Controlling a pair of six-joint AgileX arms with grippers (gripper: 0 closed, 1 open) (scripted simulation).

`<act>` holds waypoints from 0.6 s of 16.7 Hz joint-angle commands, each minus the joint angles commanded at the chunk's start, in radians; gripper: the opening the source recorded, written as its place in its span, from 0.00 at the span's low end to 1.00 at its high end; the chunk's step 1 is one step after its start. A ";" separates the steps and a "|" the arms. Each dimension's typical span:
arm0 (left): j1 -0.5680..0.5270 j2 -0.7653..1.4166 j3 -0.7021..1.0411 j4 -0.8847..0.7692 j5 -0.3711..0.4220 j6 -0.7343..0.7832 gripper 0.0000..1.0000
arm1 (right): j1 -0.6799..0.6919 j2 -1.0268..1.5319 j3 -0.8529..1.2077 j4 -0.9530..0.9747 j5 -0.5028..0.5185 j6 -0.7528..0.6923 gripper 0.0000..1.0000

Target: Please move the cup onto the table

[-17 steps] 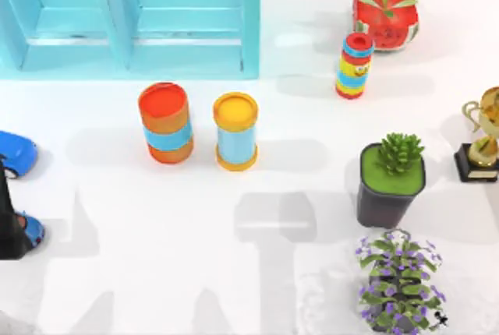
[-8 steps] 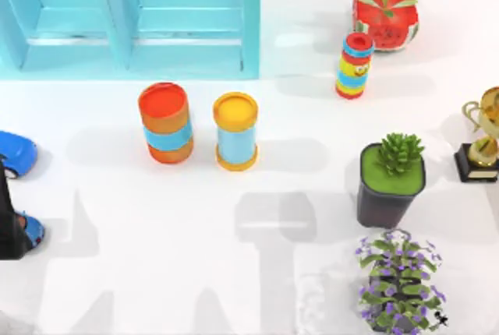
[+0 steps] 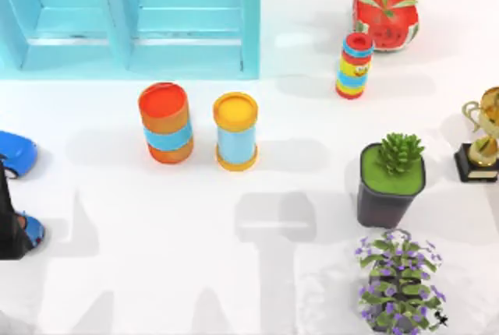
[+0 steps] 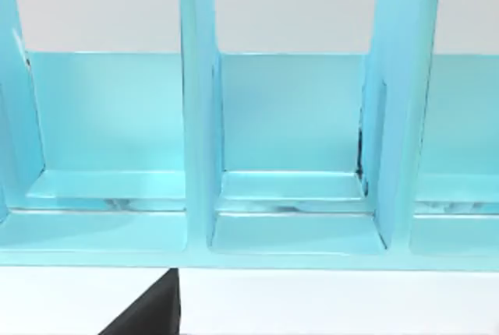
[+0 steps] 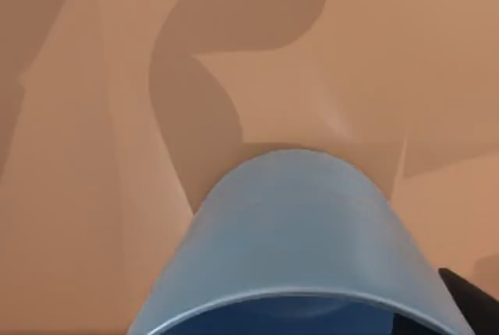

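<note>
nothing has shifted on the counter (image 3: 234, 288) this past second: left arm (image 3: 8, 218) idle at its left edge, cup (image 5: 288, 234) close against the right gripper (image 5: 470, 297), whose grasp i cannot tell; delivery probably still pending.

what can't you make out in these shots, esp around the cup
Small plain blue cup: cut off by the right wrist view's edge; what it rests on cannot be told.
Blue toy car: cut by the top view's left edge.
Gold trophy: cut by the top view's right edge.
</note>
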 joint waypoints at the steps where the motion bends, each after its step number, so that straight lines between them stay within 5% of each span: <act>1: 0.000 0.000 0.000 0.000 0.000 0.000 1.00 | 0.020 -0.016 0.009 -0.023 0.000 0.019 0.00; 10: 0.000 0.000 0.000 0.000 0.000 0.000 1.00 | 0.314 -0.262 0.122 -0.387 0.002 0.310 0.00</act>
